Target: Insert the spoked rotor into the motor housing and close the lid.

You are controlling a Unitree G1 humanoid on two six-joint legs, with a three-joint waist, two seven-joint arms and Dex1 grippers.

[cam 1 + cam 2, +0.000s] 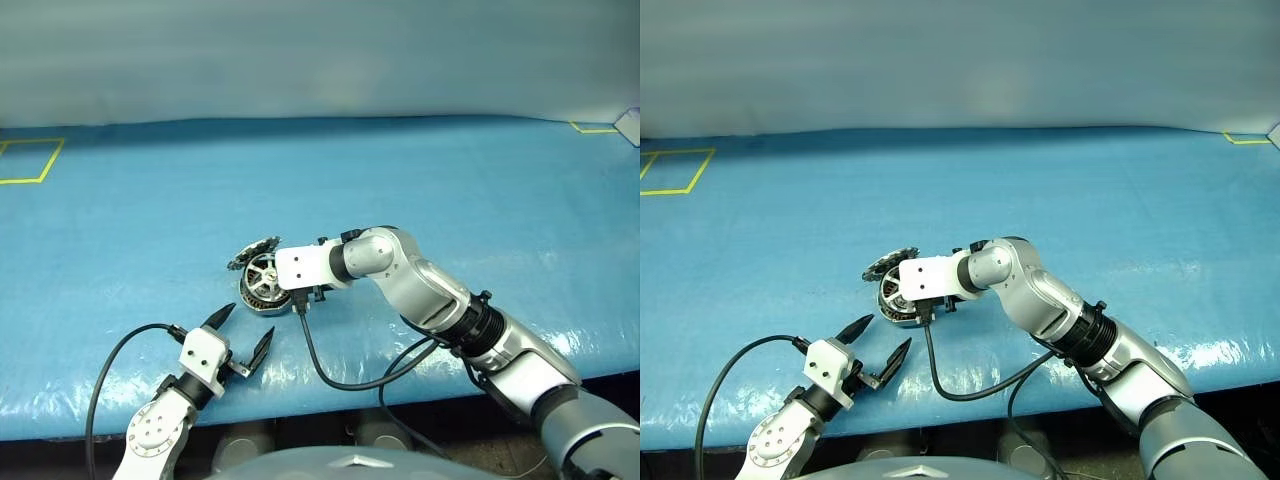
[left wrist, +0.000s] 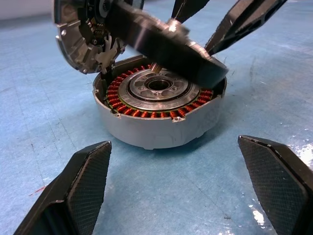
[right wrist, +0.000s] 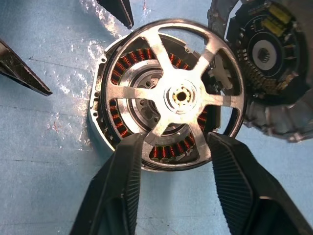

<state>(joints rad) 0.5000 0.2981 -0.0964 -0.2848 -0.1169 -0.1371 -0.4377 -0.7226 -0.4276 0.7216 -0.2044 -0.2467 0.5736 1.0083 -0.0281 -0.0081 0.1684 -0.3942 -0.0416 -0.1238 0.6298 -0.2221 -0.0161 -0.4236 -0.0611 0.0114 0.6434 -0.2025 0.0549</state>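
Observation:
The motor housing (image 2: 156, 128) sits on the blue table, its copper windings and silver centre bearing showing. Its hinged lid (image 2: 73, 34) stands open behind it, inner face with electronics (image 3: 274, 63) exposed. The spoked rotor (image 3: 181, 95) lies tilted over the housing, one edge on the housing rim and the other raised toward the lid (image 1: 252, 250). My right gripper (image 3: 173, 142) reaches over it from the right, fingers spread apart across the rotor's near side. My left gripper (image 1: 245, 325) stands open just in front of the housing, nothing between its fingers (image 2: 88, 181).
The table's blue cover (image 1: 450, 200) stretches wide on all sides. Yellow tape marks lie at the far left (image 1: 25, 160) and far right (image 1: 595, 128). The table's front edge (image 1: 330, 405) runs just behind my left gripper. A black cable (image 1: 330, 375) hangs from the right wrist.

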